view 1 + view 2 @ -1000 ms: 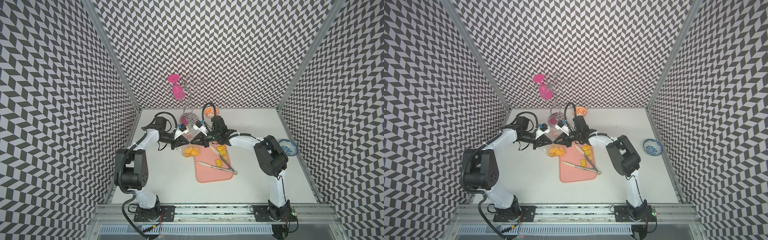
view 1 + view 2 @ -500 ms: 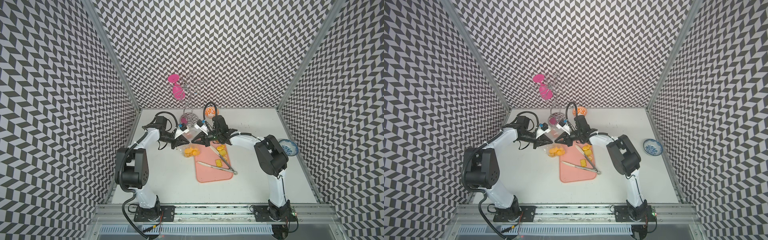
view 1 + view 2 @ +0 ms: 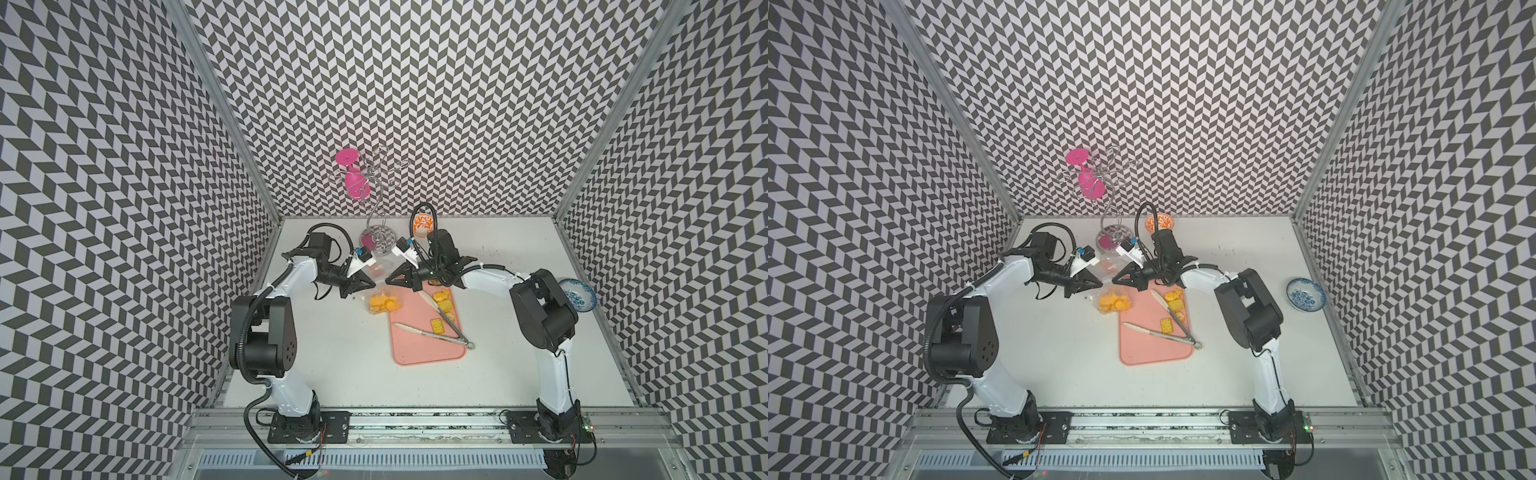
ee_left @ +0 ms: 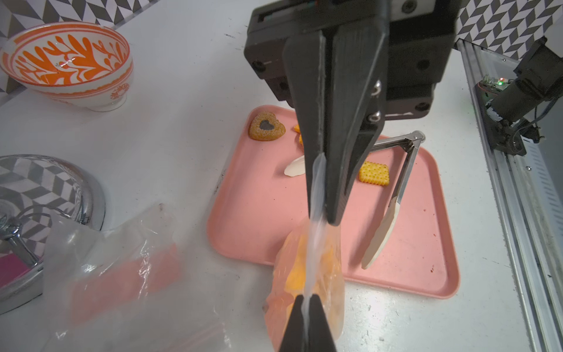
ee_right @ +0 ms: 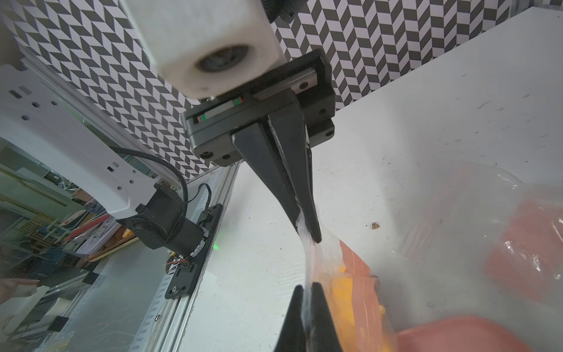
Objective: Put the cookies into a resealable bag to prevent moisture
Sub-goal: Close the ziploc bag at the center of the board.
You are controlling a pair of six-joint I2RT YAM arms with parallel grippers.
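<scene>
Starting left: can see the left gripper (image 3: 371, 285) clamped tight on the clear bag (image 3: 379, 271) at its edge, just off the table. Below that, the bag's low end with a bunch of yellow-orange cookies (image 3: 384, 304) inside, right beside the pink tray (image 3: 424, 347). Then the right gripper (image 3: 389, 281), pinched on that same edge, nearly tip to tip with the left one. Further right, more cookies (image 3: 443, 306) loose on the tray by the metal tongs (image 3: 432, 332). Way off right, a blue bowl (image 3: 577, 294).
</scene>
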